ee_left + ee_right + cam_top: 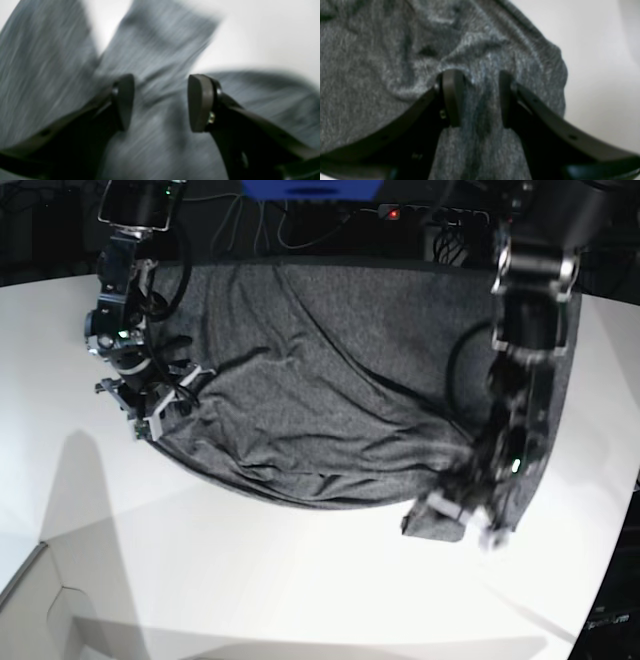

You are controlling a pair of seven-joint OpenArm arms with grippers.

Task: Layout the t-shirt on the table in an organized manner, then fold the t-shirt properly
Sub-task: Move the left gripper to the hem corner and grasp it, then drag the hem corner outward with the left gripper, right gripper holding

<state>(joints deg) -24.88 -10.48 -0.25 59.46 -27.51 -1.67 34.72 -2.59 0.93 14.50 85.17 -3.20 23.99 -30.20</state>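
The dark heather-grey t-shirt (330, 400) lies spread and wrinkled across the far half of the white table (250, 580). My right gripper (480, 100) is at the shirt's left edge in the base view (160, 415), part open, with fabric visible in the gap between its fingers. My left gripper (161, 102) stands open, pads wide apart, just above the shirt with blurred fabric (160, 37) behind the gap. In the base view the left gripper (465, 520) hangs over the shirt's near right corner, blurred.
Behind the table's far edge lie dark cables, a power strip with a red light (393, 213) and a blue object (310, 188). The table's curved edge runs along the right (610, 550). A seam or step crosses the near left corner (45, 575).
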